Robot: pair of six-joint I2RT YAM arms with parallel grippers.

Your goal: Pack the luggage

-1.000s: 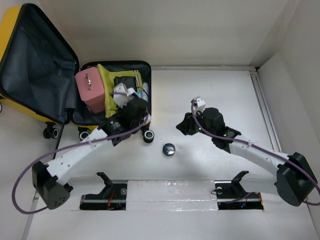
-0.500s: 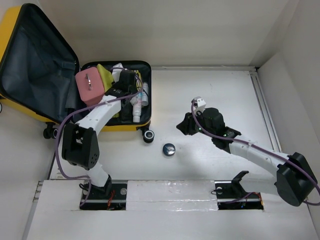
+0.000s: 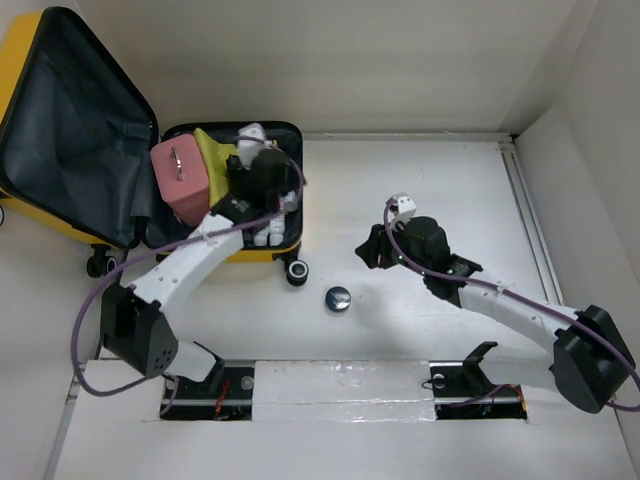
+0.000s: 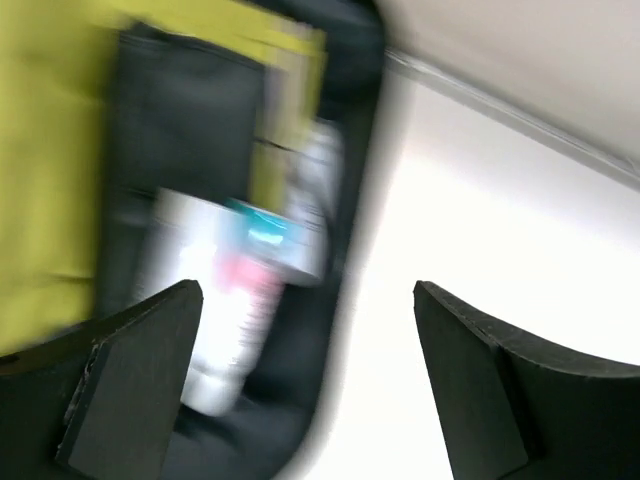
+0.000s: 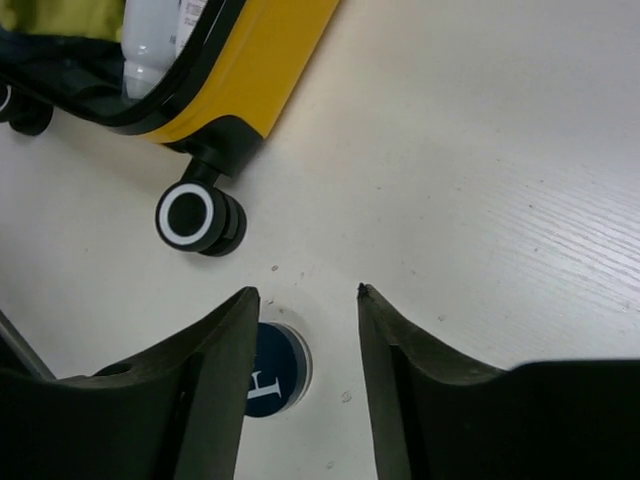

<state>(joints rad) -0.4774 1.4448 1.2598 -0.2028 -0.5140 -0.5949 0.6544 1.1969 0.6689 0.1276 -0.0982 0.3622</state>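
Yellow luggage (image 3: 225,255) directly beneath left tool (image 3: 262,170)

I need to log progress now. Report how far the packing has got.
Mostly loaded: the luggage lies open with a pink case, yellow-green pouch and white bottle inside. The left hand hangs open and empty over it. The right hand hangs open above the round dark tin, not yet packed. The lid is not closed.

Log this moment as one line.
left fingers open over luggage | right fingers open, empty, above round tin | tin unpacked
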